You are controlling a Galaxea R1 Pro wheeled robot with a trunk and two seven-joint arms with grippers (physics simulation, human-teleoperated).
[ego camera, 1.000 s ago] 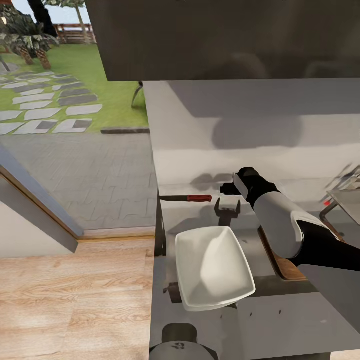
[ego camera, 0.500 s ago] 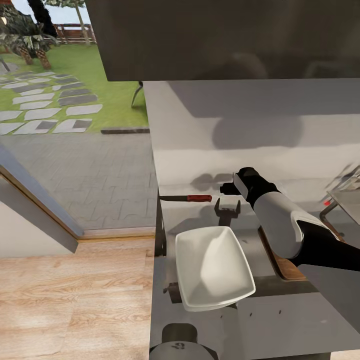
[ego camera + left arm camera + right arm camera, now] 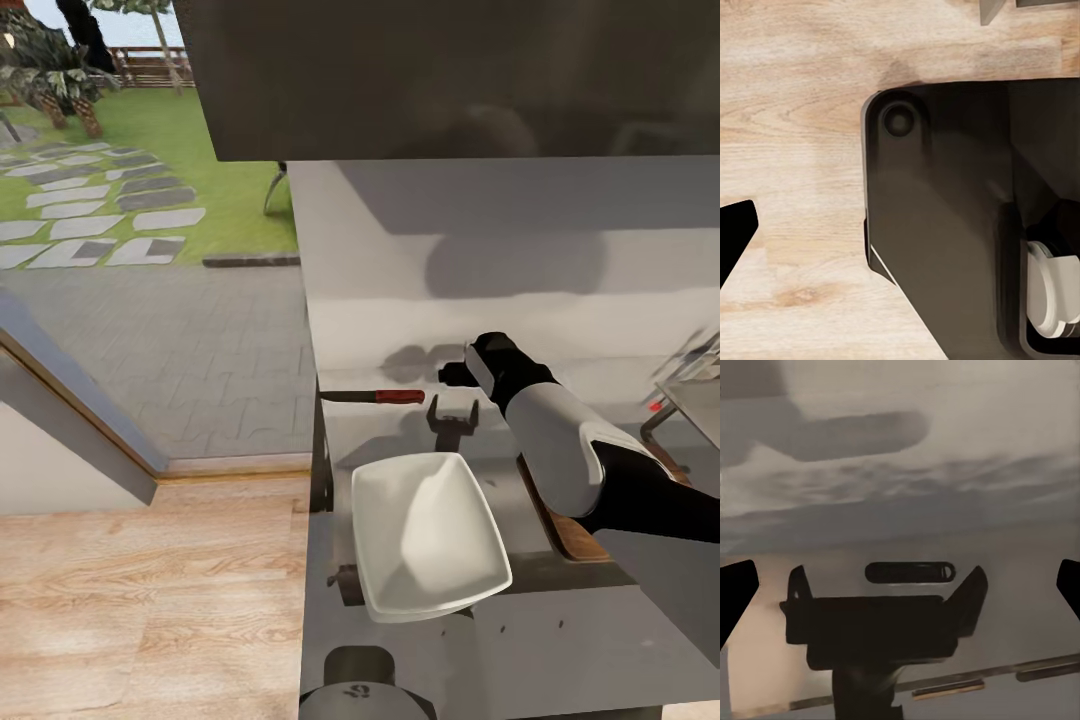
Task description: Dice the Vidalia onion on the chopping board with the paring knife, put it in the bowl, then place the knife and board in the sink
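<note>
The paring knife (image 3: 375, 396), with its red handle, lies on the grey countertop (image 3: 560, 630) near the left end by the wall. A white bowl (image 3: 425, 535) sits nearer to me on the same counter. The wooden chopping board (image 3: 563, 530) is mostly hidden under my right forearm. My right gripper (image 3: 447, 379) hovers open and empty just right of the knife; its fingertips (image 3: 735, 592) stand far apart in the right wrist view. My left gripper hangs low over the floor, one fingertip (image 3: 735, 240) showing at the frame's edge. The onion is out of view.
A black two-pronged shadow lies on the counter between the knife and the bowl, cast by my right gripper. A metal sink edge (image 3: 690, 395) shows at far right. A dark cabinet (image 3: 450, 70) hangs overhead. Wooden floor (image 3: 150, 600) lies left of the counter.
</note>
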